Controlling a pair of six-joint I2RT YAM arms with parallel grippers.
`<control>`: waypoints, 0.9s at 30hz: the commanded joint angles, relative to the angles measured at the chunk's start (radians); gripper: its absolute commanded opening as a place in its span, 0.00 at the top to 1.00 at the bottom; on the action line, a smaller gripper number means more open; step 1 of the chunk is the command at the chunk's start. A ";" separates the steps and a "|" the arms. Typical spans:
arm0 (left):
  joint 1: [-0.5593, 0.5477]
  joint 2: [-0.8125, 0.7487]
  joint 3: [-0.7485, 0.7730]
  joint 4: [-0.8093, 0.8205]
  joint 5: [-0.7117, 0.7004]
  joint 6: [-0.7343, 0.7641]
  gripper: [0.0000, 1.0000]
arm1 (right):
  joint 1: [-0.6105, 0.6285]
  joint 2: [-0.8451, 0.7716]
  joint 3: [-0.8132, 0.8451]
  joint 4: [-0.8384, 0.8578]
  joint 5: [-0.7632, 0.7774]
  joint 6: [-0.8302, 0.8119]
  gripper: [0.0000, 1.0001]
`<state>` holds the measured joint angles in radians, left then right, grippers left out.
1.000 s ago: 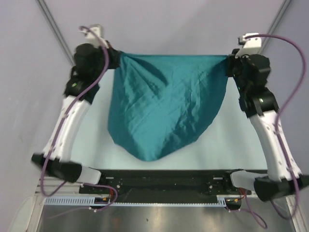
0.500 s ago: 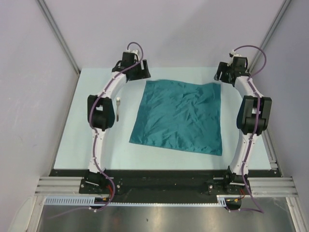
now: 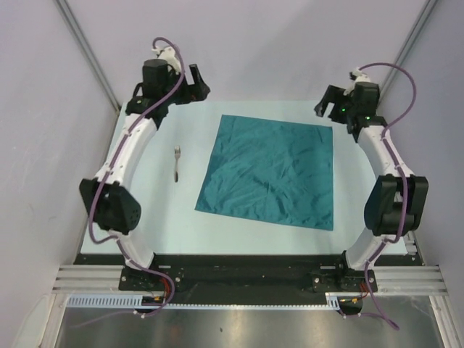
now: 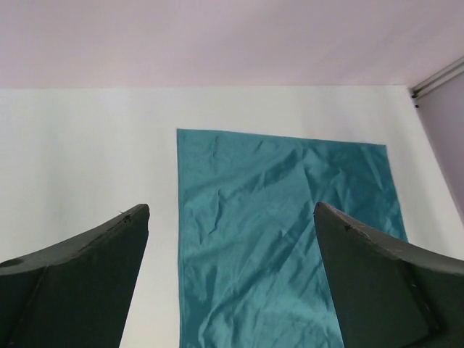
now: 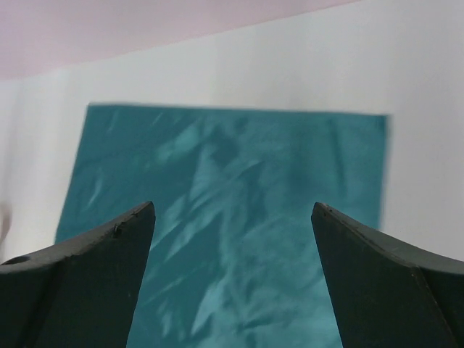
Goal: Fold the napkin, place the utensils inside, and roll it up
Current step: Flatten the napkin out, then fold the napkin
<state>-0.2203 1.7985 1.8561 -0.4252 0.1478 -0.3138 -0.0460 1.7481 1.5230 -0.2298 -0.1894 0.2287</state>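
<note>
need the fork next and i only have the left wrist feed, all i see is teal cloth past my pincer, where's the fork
Observer: The fork lies on the table to the left of the napkin, apart from its left edge.
Operator: ok, is the right pincer on the cloth
Observer: No. The right pincer hangs open near the napkin's far right corner, holding nothing.
Operator: any fold at the near end
Observer: None that I can see; the top view shows all four corners spread flat.
</note>
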 commanded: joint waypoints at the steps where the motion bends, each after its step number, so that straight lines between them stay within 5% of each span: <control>1: 0.074 -0.145 -0.186 0.006 0.021 -0.011 0.00 | 0.173 -0.084 -0.125 0.010 0.010 0.026 0.06; 6: 0.130 -0.367 -0.504 0.079 0.001 -0.033 0.00 | 0.439 -0.101 -0.231 0.010 0.062 0.064 0.09; 12: 0.130 -0.496 -0.529 -0.104 -0.084 0.142 0.00 | 0.730 -0.096 -0.307 0.078 0.091 0.057 0.14; 15: 0.131 -0.585 -0.665 -0.049 -0.200 0.162 0.01 | 0.914 -0.044 -0.278 0.099 0.110 0.014 0.23; 19: 0.154 -0.617 -0.704 -0.030 -0.273 0.179 0.00 | 1.030 0.117 -0.173 0.092 0.140 -0.050 0.35; 27: 0.262 -0.691 -0.745 0.011 -0.217 0.116 0.00 | 1.133 0.301 -0.026 0.095 0.224 -0.160 0.39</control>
<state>-0.0235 1.1614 1.1336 -0.4633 -0.0700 -0.1795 1.0637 2.0079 1.4254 -0.1635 -0.0498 0.1524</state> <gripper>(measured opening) 0.996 0.622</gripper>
